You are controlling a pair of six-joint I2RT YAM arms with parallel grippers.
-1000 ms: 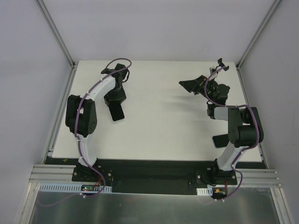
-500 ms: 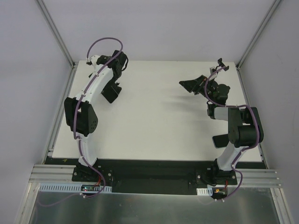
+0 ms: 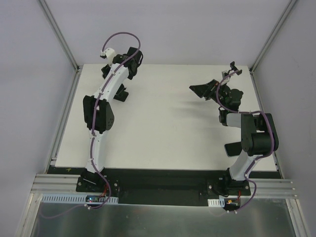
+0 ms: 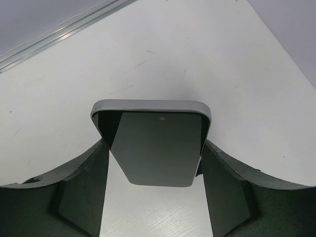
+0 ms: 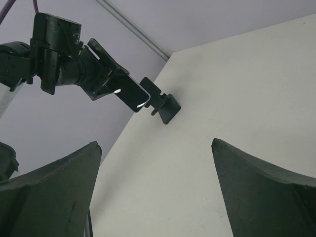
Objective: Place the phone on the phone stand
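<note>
Gripping the phone [image 4: 154, 140] by its two long edges with the left pincer [image 4: 154, 148], jaws part-way spread and pressed flat against the sides, glossy dark face toward the wrist camera, silver-rimmed short end pointing away. Holding it in the air over the far left corner of the bench [image 3: 168, 128], clear of the white surface, at the end of the long-stretched left arm [image 3: 101, 106]. Close to the phone stand [image 3: 232, 68], on the far left part of the bench, partly hidden by the left arm. Spreading the right pincer [image 5: 155, 145] wide, nothing between its fingers, over the right part of the bench far from the stand, facing the left side.
</note>
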